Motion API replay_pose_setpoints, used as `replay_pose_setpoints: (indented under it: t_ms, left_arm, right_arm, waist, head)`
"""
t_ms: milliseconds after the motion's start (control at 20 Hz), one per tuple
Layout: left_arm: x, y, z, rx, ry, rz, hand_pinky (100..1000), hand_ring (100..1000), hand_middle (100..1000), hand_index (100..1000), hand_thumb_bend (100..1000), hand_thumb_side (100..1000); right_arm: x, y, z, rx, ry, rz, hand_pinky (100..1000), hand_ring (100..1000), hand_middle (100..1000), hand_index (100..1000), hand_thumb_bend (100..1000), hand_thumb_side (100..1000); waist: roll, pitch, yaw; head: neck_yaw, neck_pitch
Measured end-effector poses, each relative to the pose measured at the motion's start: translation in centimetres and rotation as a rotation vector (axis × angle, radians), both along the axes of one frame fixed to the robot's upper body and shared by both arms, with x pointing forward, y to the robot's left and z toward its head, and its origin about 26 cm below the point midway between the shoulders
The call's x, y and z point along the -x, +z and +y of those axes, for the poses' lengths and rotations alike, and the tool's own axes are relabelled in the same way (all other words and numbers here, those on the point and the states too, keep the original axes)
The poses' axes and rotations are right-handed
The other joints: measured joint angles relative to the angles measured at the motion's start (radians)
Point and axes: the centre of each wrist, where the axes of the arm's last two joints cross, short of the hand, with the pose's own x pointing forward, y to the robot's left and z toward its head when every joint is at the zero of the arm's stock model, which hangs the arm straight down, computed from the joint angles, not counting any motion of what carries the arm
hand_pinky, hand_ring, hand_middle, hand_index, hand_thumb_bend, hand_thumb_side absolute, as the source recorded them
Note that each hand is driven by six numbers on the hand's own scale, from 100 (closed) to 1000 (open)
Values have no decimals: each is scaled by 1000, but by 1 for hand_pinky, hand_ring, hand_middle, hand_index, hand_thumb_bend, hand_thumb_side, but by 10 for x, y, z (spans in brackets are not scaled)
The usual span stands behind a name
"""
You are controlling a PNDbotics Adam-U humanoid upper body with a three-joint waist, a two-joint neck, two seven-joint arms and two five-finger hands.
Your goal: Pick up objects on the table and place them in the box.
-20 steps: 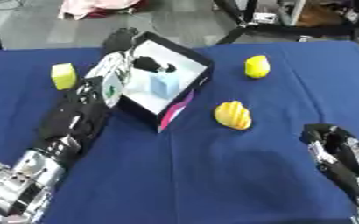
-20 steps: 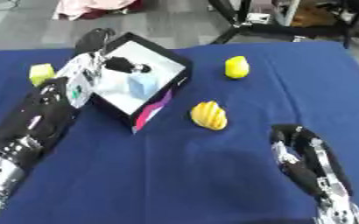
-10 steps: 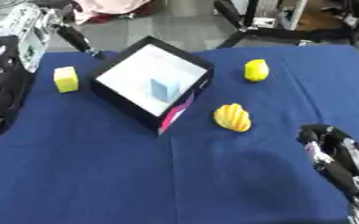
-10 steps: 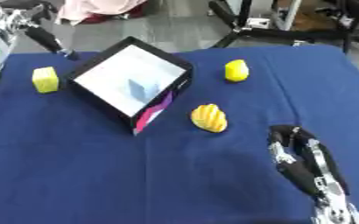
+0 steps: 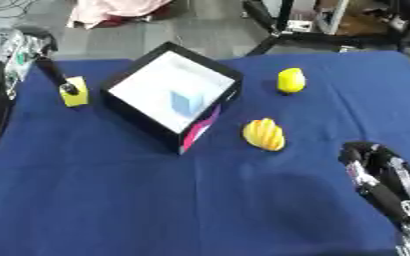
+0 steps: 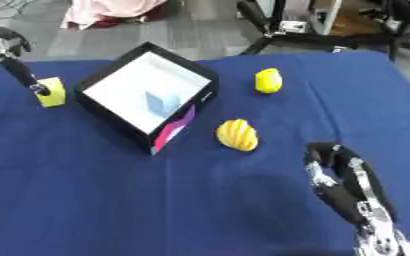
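Note:
A black box (image 5: 141,121) with a white inside lies tilted at the table's middle left, and a pale blue cube (image 5: 187,102) rests in it. Left of the box sits a yellow block (image 5: 75,95). My left hand (image 5: 18,48) shows at the far left edge, and one straight finger (image 5: 54,75) reaches down so that its tip is above the block. A yellow lemon-like thing (image 5: 291,80) lies right of the box, with a ribbed yellow-orange thing (image 5: 264,134) nearer me. My right hand (image 6: 341,176) rests open at the lower right, holding nothing.
A blue cloth (image 5: 156,200) covers the table. Beyond its far edge the grey floor carries a pink cloth (image 5: 112,10) and black stand legs (image 5: 270,25).
My left arm has drawn back from over the box to the far left, and its finger now hovers above the yellow block. The right hand has stayed where it was.

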Motion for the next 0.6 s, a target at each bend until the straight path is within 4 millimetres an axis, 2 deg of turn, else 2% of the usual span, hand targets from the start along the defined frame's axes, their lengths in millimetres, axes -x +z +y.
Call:
replay_pose_setpoints:
  t_ms: [300, 600]
  left_arm:
    - [0, -17, 3, -7, 45, -64, 838, 756, 745, 889, 564, 317]
    - [2, -33, 7, -8, 72, -81, 836, 756, 747, 888, 509, 299]
  right_arm:
    - [0, 0, 0, 0, 1, -1, 721, 644, 584, 693, 100, 472]
    - [-3, 3, 1, 0, 4, -10, 721, 644, 584, 693, 100, 473]
  waist:
    - [0, 0, -7]
    - [0, 5, -21]
  head:
    - [16, 0]
    - [60, 0]
